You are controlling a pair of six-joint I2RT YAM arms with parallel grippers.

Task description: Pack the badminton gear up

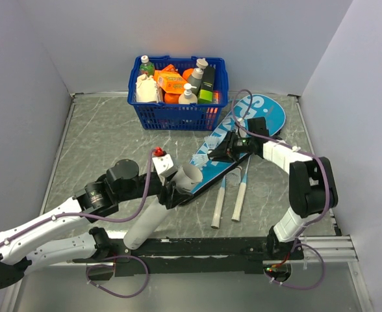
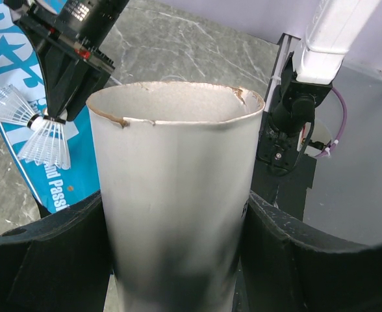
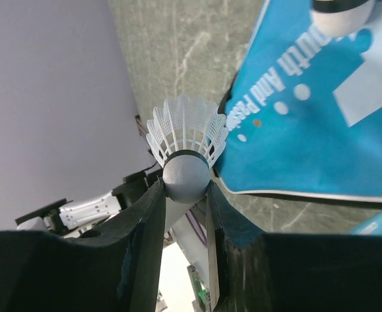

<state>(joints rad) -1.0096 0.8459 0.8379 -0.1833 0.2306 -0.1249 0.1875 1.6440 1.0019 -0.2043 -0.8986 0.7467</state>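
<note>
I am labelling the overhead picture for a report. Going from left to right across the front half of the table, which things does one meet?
white tube → first racket handle → second racket handle → right arm

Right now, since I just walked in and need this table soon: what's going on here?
The left gripper holds the long white tube, its open mouth tilted up. The right gripper pinches the shuttlecock by its cork, above the teal case. The rackets lie with their handles on the table by the case.
</note>
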